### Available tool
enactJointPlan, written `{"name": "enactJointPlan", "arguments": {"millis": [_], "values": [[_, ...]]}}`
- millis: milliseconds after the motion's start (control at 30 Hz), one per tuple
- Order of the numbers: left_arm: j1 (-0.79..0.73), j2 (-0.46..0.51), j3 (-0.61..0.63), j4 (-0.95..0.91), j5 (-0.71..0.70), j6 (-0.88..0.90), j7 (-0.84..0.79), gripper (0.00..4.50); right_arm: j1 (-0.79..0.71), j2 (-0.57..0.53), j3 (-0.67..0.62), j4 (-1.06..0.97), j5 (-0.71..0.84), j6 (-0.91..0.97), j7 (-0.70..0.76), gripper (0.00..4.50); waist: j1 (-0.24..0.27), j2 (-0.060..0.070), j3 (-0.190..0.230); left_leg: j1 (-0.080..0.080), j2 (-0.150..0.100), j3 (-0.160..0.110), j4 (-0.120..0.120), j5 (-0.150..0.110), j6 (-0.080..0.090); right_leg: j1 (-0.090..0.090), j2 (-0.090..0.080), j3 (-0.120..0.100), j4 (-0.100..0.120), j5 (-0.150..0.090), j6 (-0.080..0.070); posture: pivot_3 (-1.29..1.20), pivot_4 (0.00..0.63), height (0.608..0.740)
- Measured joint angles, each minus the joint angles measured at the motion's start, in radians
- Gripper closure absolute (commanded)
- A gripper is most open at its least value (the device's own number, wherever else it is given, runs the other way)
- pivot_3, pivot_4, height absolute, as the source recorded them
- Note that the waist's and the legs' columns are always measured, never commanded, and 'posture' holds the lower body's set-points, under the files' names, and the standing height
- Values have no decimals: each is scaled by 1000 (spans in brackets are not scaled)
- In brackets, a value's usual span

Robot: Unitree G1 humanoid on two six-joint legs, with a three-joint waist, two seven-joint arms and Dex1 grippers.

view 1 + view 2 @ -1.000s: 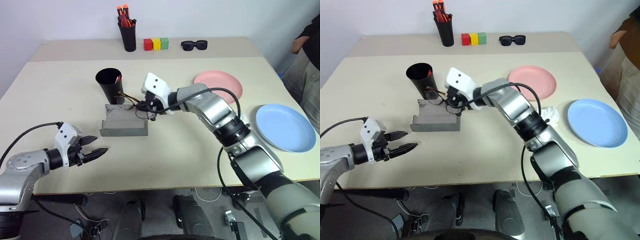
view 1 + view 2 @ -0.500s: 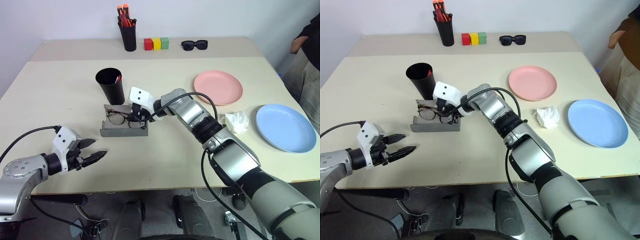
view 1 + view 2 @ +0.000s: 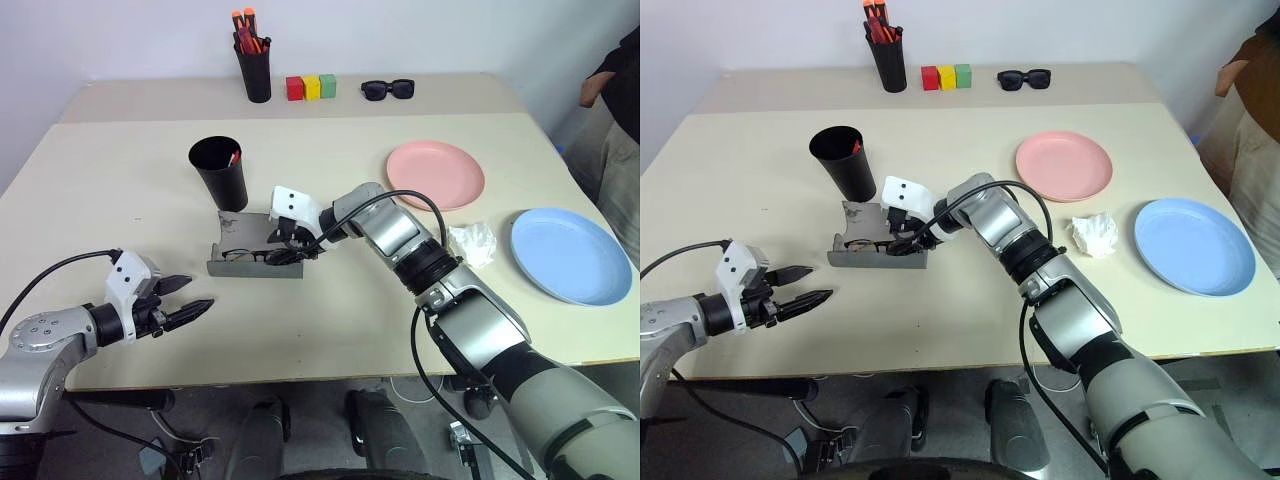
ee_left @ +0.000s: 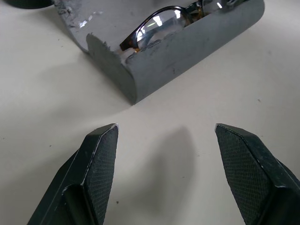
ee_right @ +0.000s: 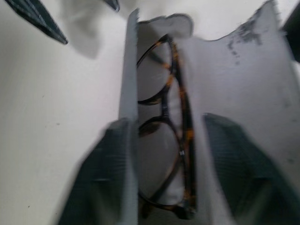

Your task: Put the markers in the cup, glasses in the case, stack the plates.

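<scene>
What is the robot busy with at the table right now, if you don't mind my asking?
The right gripper is at the open grey case, fingers spread on either side of the brown glasses that lie inside. The left gripper hovers open over the table nearer the robot, holding nothing. A red marker stands in the black cup. The pink plate and blue plate lie apart, unstacked.
</scene>
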Motion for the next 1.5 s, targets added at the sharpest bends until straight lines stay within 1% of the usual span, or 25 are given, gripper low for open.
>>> {"name": "enactJointPlan", "arguments": {"millis": [67,133,167,233,400,467,633,800,900,1067,1233,1367,1500], "values": [[-14,-7,0,10,-3,-6,0,1092,1,-5,-16,-6,0,4,-7,794,0,0,0,0,0,0,0,0,0,0,0,0,0,0,0,0,150,740],[-45,-26,5,16,-17,2,14,1092,10,-21,-39,-54,3,12,-13,794,3,0,0,0,0,0,0,0,0,0,0,0,0,0,0,0,150,740],[-56,-30,10,16,-24,13,23,1358,12,-25,-48,-76,3,16,-14,758,3,0,0,0,0,-1,0,0,0,0,0,0,0,0,0,0,150,740],[-106,-35,20,18,-55,66,61,1975,37,-48,-76,-160,14,33,-22,740,4,0,0,0,0,-1,0,0,0,0,0,0,0,0,1,0,150,740],[-196,-37,49,31,-80,153,149,4483,149,-91,-137,-362,47,113,-68,740,1,0,0,0,-1,-1,0,0,0,0,0,0,1,0,1,0,150,740],[-237,-45,43,43,-75,171,182,4483,202,-103,-160,-433,62,156,-97,740,1,-1,0,0,-1,-1,0,0,0,0,0,0,2,0,1,0,150,740],[-375,-78,-60,122,-7,195,257,4483,373,-126,-203,-652,103,280,-186,740,4,-1,-1,0,-2,-1,2,0,0,1,0,0,2,0,1,0,150,740],[-407,-79,-179,148,33,199,206,4483,463,-143,-255,-801,144,397,-276,740,0,-1,-1,0,-1,-1,1,0,0,1,1,0,2,0,1,0,150,740],[-408,-63,-219,143,37,200,156,4483,484,-145,-277,-869,171,444,-316,740,1,-1,-1,0,-1,-1,1,0,0,0,1,0,3,0,1,0,150,740],[-398,-45,-224,110,17,230,81,4483,508,-164,-288,-900,200,485,-359,740,2,-1,-1,0,-1,-1,1,0,0,1,0,0,2,0,1,0,150,740],[-379,-47,-214,49,-50,277,34,4483,510,-180,-289,-903,229,493,-382,740,2,-1,-1,0,-1,-1,2,0,0,1,0,0,2,0,1,0,150,740],[-384,-108,-134,52,-96,275,84,4483,509,-184,-287,-903,243,491,-388,740,3,-1,-1,0,-1,-1,2,0,0,1,1,0,2,0,1,0,150,740],[-407,-122,-56,70,-114,250,143,4483,508,-195,-281,-903,258,478,-386,740,3,-1,-1,0,-1,-1,2,0,0,1,1,0,2,0,1,0,150,740]]}}
